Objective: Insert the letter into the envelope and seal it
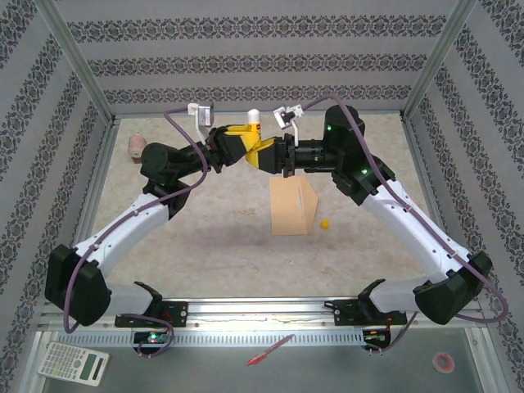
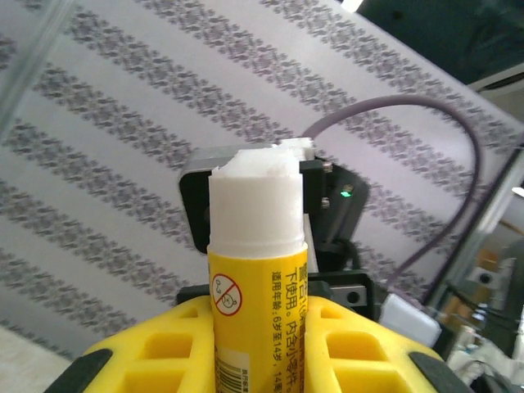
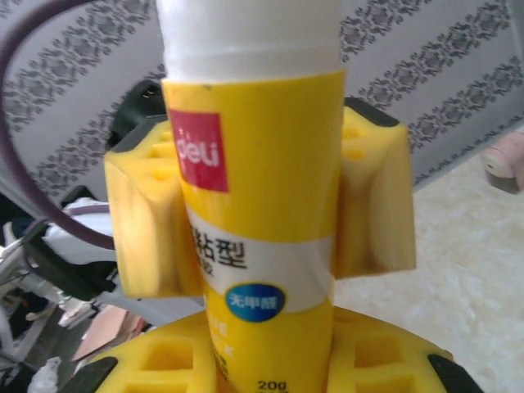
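1. Near rail, far left: a calculator (image 1: 74, 363) lies on the ledge outside the table (image 1: 205, 237).
2. Table, far-left corner: a small pink object (image 1: 136, 146) rests on the surface, well apart from both arms.
3. Left gripper (image 2: 260, 327): raised above the table at centre rear. Its yellow fingers (image 2: 164, 348) are clamped on the glue stick (image 3: 254, 205), one on each side of the barrel. In the right wrist view, these fingers press against the stick at label height.
4. Glue stick: held upright in both wrist views, clear of the table. The white cap is on, above the yellow barrel in the left wrist view.
5. Right gripper (image 3: 270, 360): meets the left gripper from the opposite side. Its fingers (image 3: 385, 360) are closed against the stick's lower end, beneath the left gripper's hold. Both grippers therefore grasp the same stick.
6. Near rail, centre: a red pen (image 1: 270, 350) lies at an angle on the ledge.
7. Envelope (image 1: 288, 209): lies flat on the table, just right of centre, on the near side of the joined grippers and touched by neither. A lighter triangular fold shows along its right side.
8. Just right of the envelope: a small yellow piece (image 1: 325, 223) sits on the table, apart from it.
9. Near ledge, far right: a pink tape roll (image 1: 443, 361)
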